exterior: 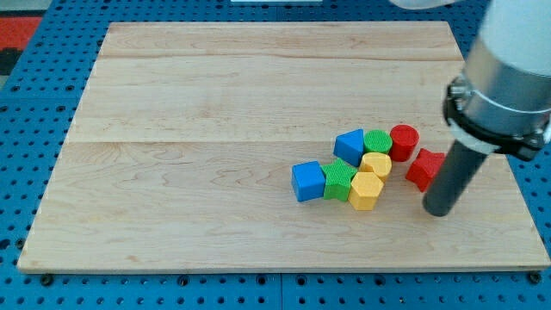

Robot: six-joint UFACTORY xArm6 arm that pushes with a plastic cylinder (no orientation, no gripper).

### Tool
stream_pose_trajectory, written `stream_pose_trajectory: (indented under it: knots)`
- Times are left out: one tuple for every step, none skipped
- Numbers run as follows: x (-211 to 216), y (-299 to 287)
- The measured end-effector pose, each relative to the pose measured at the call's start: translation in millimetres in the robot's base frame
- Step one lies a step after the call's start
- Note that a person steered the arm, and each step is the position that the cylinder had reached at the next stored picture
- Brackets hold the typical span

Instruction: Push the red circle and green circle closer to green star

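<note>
Eight blocks sit bunched on the right half of the wooden desk [215,103], leaving its whole left half and far side as open room. Leftmost in the bunch is a blue cube [307,181], touching the green star [339,180] just to its right. A yellow block [366,190] comes next, nearest the near edge, with a second yellow block [376,164] touching it on the far side. Farther back stand a blue block [349,145], the green circle [378,140] and the red circle [404,138] in a touching row. A red block [425,168] lies to the right, apart from the yellow ones. My tip [436,210] rests just right of and nearer than that red block, with a strip of bare desk before the right edge. This arm has no fingers, so nothing is grasped. No writing can be read.
</note>
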State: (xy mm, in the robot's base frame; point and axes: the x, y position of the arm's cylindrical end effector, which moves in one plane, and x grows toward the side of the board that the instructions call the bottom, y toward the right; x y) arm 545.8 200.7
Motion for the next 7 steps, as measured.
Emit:
stream_pose_trajectory:
  knots:
    - [-28.4,66.1]
    - [-64.5,57.6]
    - [-63.6,9.1]
    - [-70.3,-16.8]
    - [-94.0,2.2]
    - [-129.8,28.7]
    - [-161.9,1.4]
